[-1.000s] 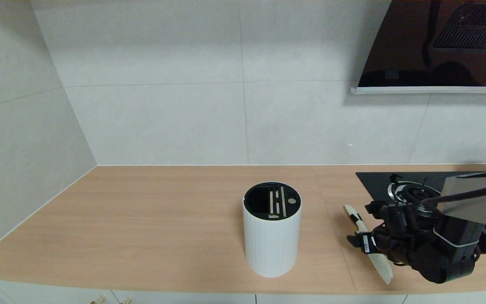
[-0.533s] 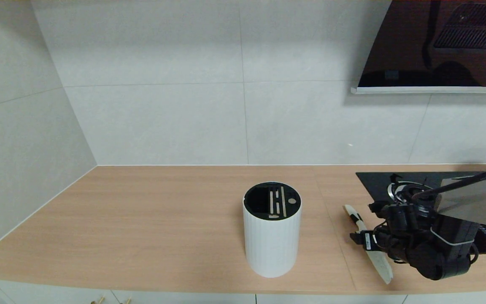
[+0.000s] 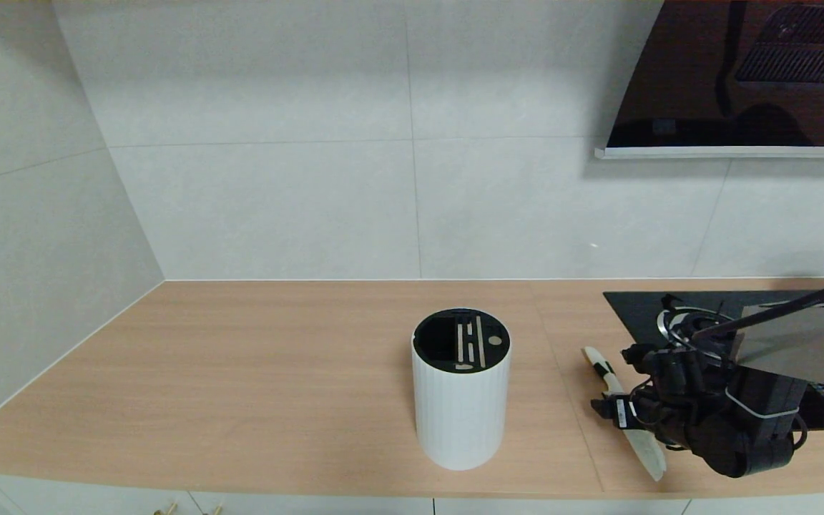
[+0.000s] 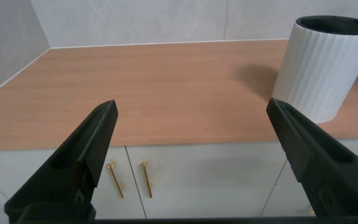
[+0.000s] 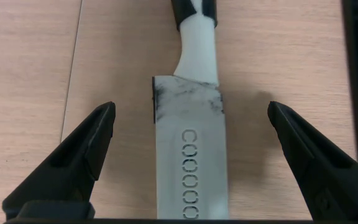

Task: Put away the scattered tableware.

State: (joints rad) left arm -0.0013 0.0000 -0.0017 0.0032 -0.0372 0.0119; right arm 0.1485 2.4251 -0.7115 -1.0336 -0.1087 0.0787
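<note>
Right gripper [image 5: 189, 118] has edged only slightly, fingers wide astride the knife [image 5: 191, 162] near the desk's [image 3: 276, 357] right front edge; a grasp seems imminent. Left gripper [image 4: 191, 109] fingers wide too.

No words or numbers can be read. The knife [image 5: 188, 143] blade carries a row of small rings [image 5: 191, 169], not letters. A white label [image 3: 621, 413] on the right gripper [image 3: 616, 386] is too small to read.
</note>
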